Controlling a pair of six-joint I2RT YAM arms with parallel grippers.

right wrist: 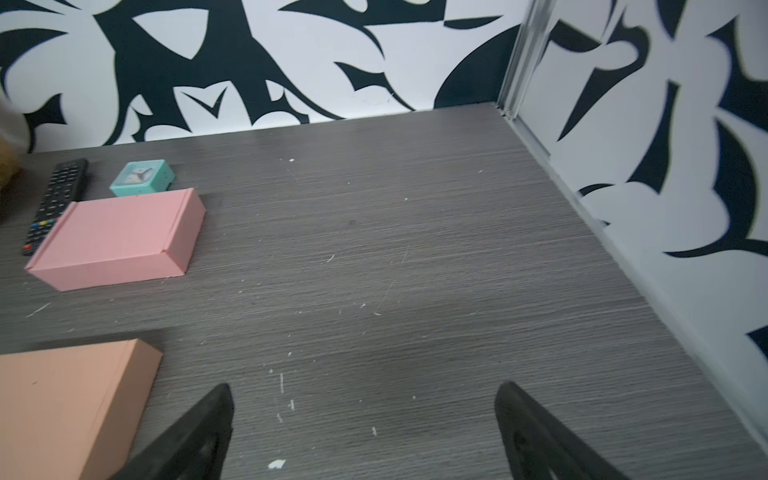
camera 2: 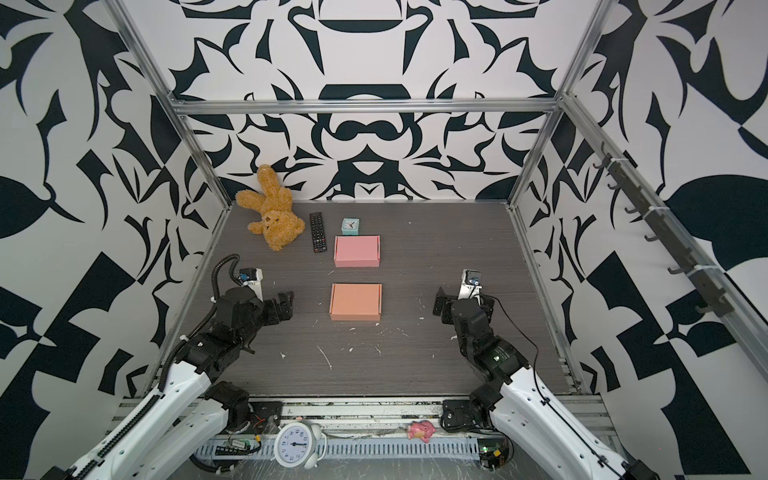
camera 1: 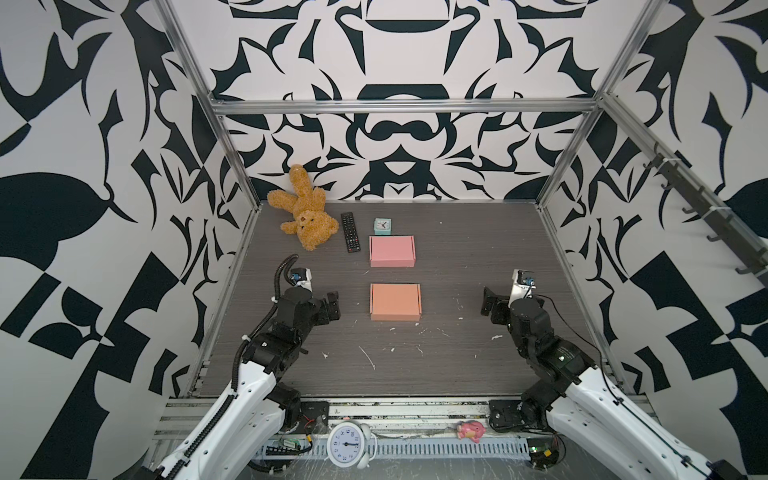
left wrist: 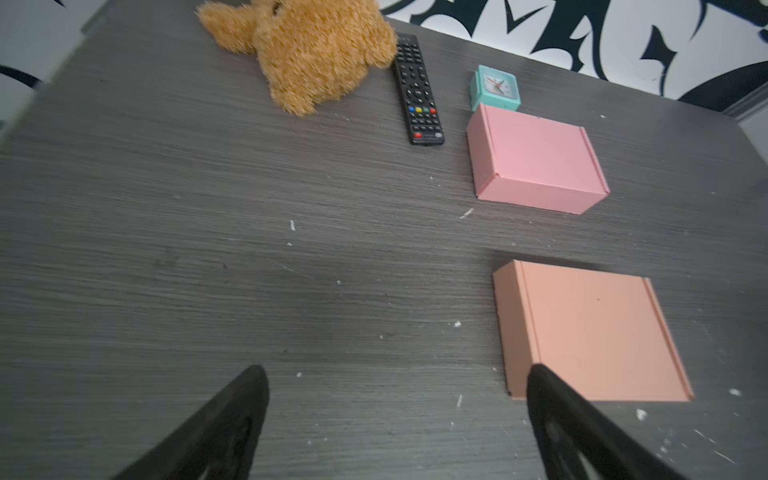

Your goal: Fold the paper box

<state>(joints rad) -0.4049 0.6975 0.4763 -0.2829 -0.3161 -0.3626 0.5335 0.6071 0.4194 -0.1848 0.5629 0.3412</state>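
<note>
Two paper boxes: pink box (camera 1: 392,250), orange box (camera 1: 395,302). Two clocks: teal square clock (camera 1: 382,226), white round clock (camera 1: 348,444). One brown plush bear (camera 1: 305,216); one black remote (camera 1: 350,232).

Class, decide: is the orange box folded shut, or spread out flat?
Folded shut. The orange box stands as a closed block, lid down, with a side wall showing in the left wrist view; no flaps lie spread.

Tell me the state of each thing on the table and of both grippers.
orange box, closed, lying flat, untouched
pink box, closed, lying flat, untouched
left gripper, fingers open, holding nothing
right gripper, fingers open, holding nothing
teddy bear, lying down
remote, flat, buttons up
teal clock, lying face up
</note>
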